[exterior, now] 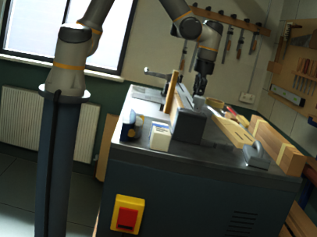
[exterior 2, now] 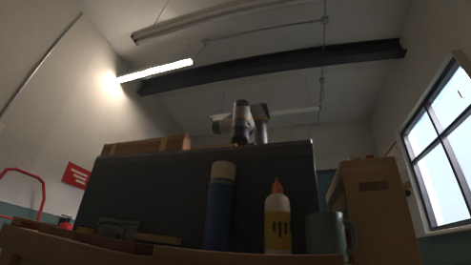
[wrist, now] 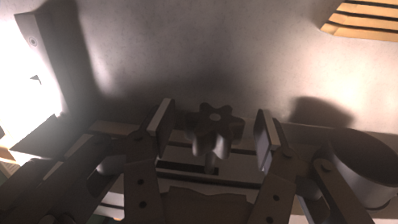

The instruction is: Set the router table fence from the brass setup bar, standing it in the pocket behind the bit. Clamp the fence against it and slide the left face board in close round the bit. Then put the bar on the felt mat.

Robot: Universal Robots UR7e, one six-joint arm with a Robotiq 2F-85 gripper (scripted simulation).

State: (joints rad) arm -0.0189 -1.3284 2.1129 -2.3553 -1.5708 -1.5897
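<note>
My gripper (wrist: 213,129) hangs open over the far part of the router table, its fingers standing either side of a dark star-shaped clamp knob (wrist: 215,123) on the fence. In the side camera the gripper (exterior: 199,89) is just behind the upright wooden fence (exterior: 171,91), which stands on edge across the grey table top. The knob's stem runs down into a slot in the fence base. A round pale cylinder (wrist: 362,173) stands to the right of the knob. I cannot make out the brass setup bar or the felt mat.
Behind the table a wall rack (exterior: 230,19) holds hanging clamps and chisels. A dark block (exterior: 189,124), a white box (exterior: 160,136) and a blue item (exterior: 129,126) sit near the table's front edge. Wooden boards (exterior: 269,144) lie along the right side.
</note>
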